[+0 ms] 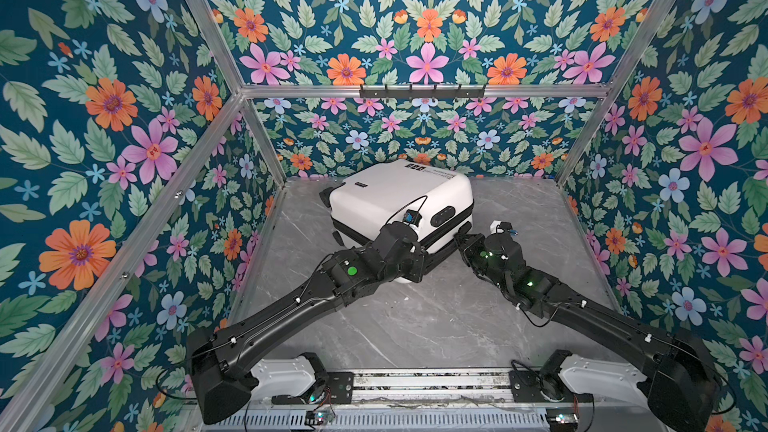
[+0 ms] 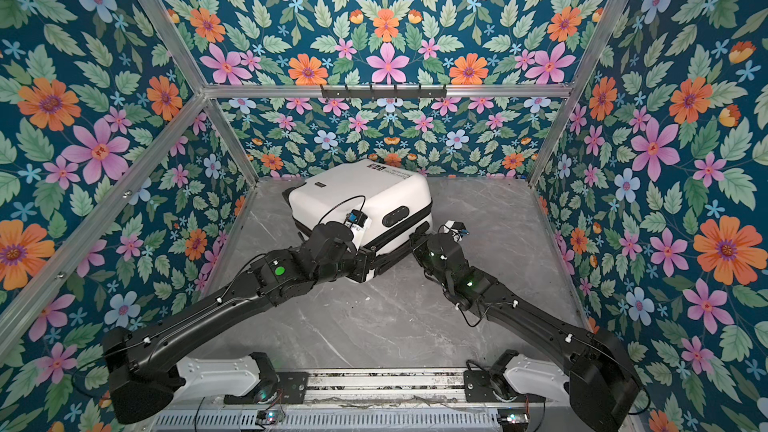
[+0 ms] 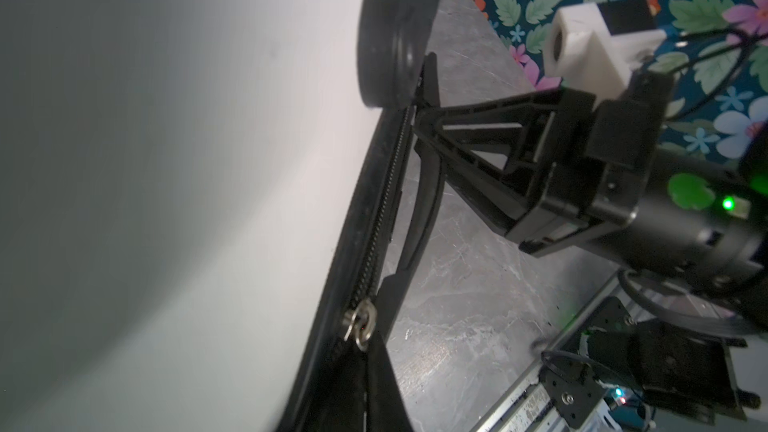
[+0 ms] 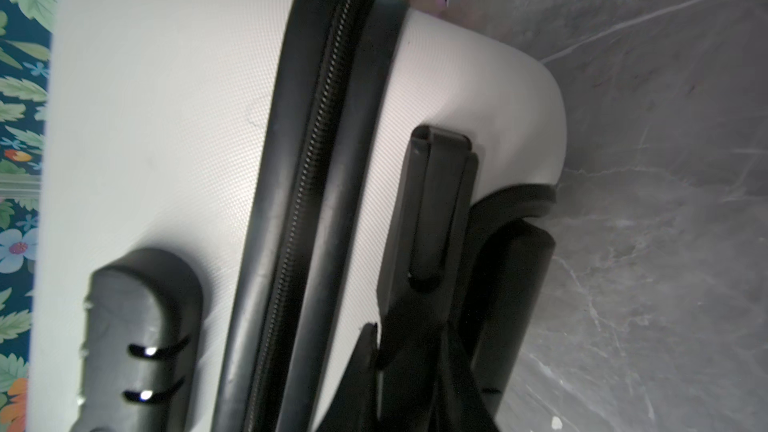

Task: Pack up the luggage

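The luggage (image 1: 395, 197) (image 2: 353, 195) is a white hard-shell suitcase lying shut and flat at the back of the table. In the left wrist view its shell (image 3: 166, 160) fills the left half of the frame, with the black zipper (image 3: 376, 238) running along it to a metal pull ring (image 3: 360, 325). My left gripper (image 3: 365, 357) is shut on the zipper pull just below that ring, at the case's front edge (image 1: 419, 261) (image 2: 368, 268). My right gripper (image 1: 459, 239) (image 2: 415, 237) (image 3: 419, 126) (image 4: 411, 338) is shut on the black side handle (image 4: 434, 201) (image 3: 424, 201).
The grey marble tabletop (image 1: 415, 317) is boxed in by floral walls and aluminium posts. A black hook rack (image 1: 422, 91) hangs on the back bar. A black lock block (image 1: 442, 216) (image 4: 137, 326) sits beside the zipper. A wheel (image 3: 390, 27) sticks out at one corner. The arm bases stand on the front rail (image 1: 415, 384).
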Robot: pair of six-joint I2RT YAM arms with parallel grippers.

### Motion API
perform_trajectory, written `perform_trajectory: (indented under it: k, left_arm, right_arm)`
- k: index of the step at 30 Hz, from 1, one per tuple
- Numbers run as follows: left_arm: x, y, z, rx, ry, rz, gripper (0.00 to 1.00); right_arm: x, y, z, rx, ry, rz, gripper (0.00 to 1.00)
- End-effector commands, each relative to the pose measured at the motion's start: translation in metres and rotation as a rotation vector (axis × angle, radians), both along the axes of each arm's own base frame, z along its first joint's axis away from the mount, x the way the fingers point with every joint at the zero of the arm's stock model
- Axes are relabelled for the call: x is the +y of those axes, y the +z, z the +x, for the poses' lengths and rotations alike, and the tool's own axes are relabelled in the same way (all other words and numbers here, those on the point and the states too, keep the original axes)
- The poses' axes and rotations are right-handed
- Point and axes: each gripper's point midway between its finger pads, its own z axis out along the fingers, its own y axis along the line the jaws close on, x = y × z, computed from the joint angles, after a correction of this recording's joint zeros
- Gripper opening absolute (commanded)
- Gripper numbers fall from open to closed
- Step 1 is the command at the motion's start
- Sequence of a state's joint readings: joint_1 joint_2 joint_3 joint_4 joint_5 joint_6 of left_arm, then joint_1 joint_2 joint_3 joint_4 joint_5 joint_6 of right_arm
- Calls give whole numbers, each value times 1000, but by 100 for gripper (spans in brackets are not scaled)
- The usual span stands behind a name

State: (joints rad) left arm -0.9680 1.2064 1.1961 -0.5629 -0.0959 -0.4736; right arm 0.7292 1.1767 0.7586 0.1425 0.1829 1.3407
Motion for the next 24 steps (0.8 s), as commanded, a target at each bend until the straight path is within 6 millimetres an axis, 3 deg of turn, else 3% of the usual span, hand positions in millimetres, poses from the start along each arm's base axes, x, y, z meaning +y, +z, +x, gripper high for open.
perform_trajectory:
  k: [1, 7, 16, 20, 24]
  left_arm:
    - [21, 51, 35, -173, 253, -167, 0]
    - [50, 49, 33, -176, 364, -153, 0]
    - [45, 39, 27, -125, 340, -172, 0]
    - [48, 35, 23, -108, 334, -171, 0]
    - [73, 40, 17, -132, 395, -156, 0]
  right_arm:
    - [37, 39, -5, -175, 168, 14, 0]
    - [81, 36, -14, -177, 272, 34, 0]
    - [150, 39, -30, -184, 424, 62, 0]
    - [162, 35, -29, -173, 440, 76, 0]
    - [161, 33, -25, -174, 416, 82, 0]
